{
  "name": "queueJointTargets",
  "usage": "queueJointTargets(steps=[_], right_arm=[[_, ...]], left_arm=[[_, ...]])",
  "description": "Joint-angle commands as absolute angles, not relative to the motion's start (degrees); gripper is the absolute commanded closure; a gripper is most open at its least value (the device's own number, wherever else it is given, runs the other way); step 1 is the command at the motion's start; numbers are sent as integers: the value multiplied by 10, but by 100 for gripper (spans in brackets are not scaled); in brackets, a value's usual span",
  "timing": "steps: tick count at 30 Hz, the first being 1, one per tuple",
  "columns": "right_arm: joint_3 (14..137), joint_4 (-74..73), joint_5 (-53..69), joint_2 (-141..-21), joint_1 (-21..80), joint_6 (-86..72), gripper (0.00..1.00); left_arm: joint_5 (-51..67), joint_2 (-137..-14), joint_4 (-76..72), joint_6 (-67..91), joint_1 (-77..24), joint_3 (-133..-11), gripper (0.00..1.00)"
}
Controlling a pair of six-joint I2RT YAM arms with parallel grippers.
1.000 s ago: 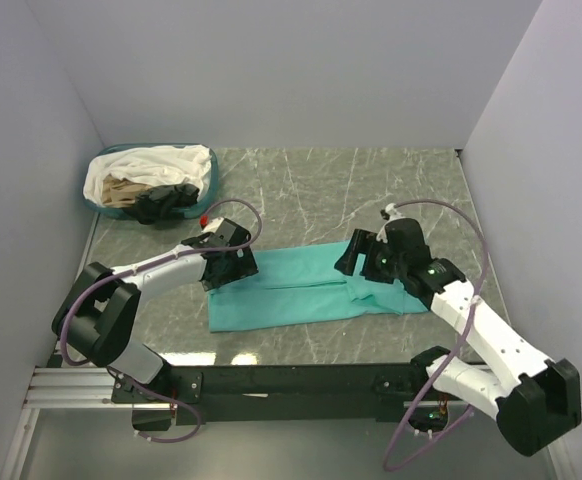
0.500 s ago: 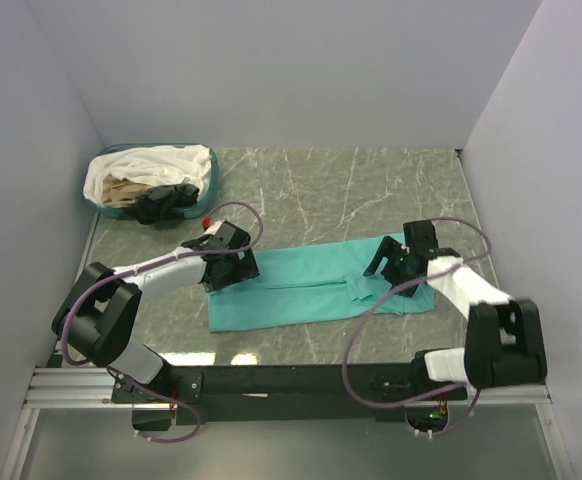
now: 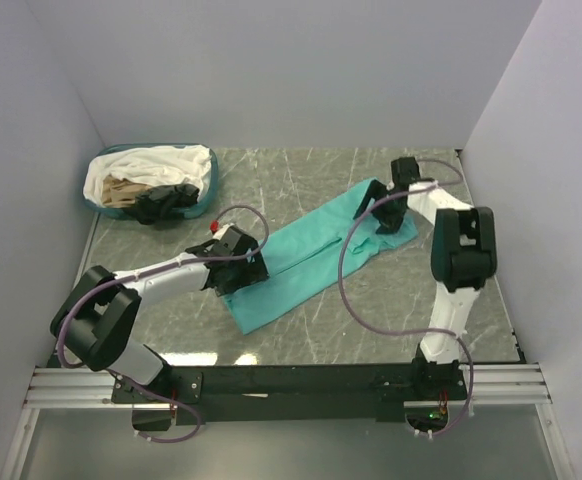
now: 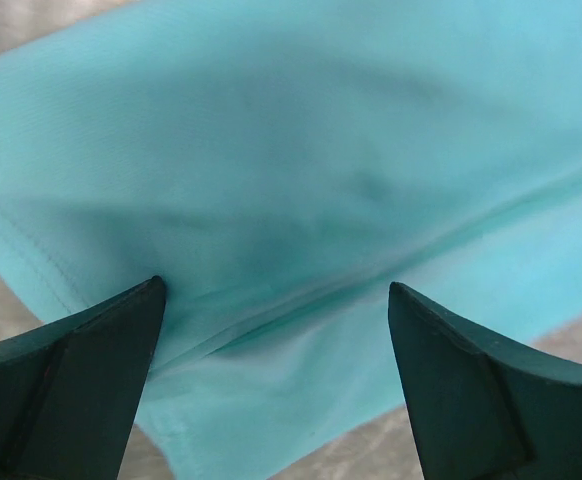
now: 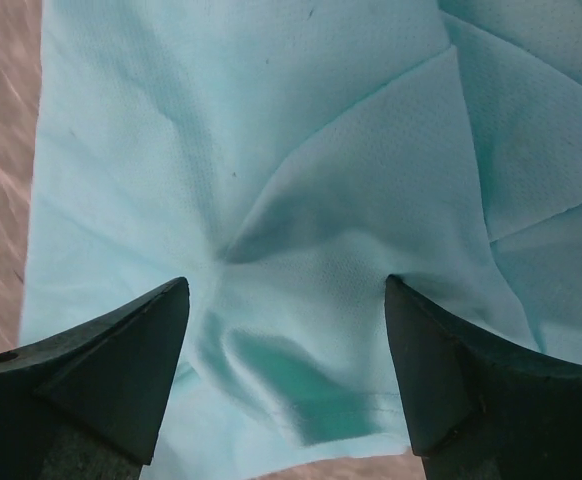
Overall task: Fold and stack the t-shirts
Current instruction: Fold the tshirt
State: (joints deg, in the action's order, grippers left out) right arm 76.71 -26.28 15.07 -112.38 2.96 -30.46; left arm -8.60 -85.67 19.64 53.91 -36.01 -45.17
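The plain teal-green t-shirt (image 3: pixel 311 262), folded into a long strip, lies diagonally on the grey marble table, from near left to far right. My left gripper (image 3: pixel 239 270) is over its near-left end; in the left wrist view the gripper (image 4: pixel 276 300) is open, its fingertips (image 4: pixel 121 320) down on the teal cloth (image 4: pixel 301 150). My right gripper (image 3: pixel 381 210) is over the far-right end; in the right wrist view it (image 5: pixel 286 290) is open, its tips on wrinkled cloth (image 5: pixel 271 120) near a hem. White (image 3: pixel 161 160), beige (image 3: pixel 121 190) and black (image 3: pixel 166 202) shirts lie in the basket.
The oval teal-rimmed basket (image 3: pixel 209 192) stands at the far left corner. White walls enclose the table on the left, back and right. The right arm (image 3: pixel 456 250) stretches up along the right side. A metal rail (image 3: pixel 291 380) runs along the near edge.
The teal shirt has swung from lying crosswise to lying diagonally. My right gripper moved far with its right end. My left gripper shifted slightly nearer on the left end.
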Motion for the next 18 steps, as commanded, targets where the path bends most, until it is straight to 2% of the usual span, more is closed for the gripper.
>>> queueJointTargets(steps=[1, 11, 13, 18], right_arm=[[914, -335, 161, -1211, 38, -261, 15], [1308, -461, 192, -1445, 107, -206, 16], [1349, -454, 199, -1472, 123, -214, 16], [1333, -352, 192, -1458, 140, -252, 16]], left_arm=[[-4, -875, 181, 577, -384, -435, 1], [79, -947, 117, 595, -497, -483, 1], [68, -956, 131, 602, -517, -495, 1], [53, -969, 155, 614, -576, -523, 0]])
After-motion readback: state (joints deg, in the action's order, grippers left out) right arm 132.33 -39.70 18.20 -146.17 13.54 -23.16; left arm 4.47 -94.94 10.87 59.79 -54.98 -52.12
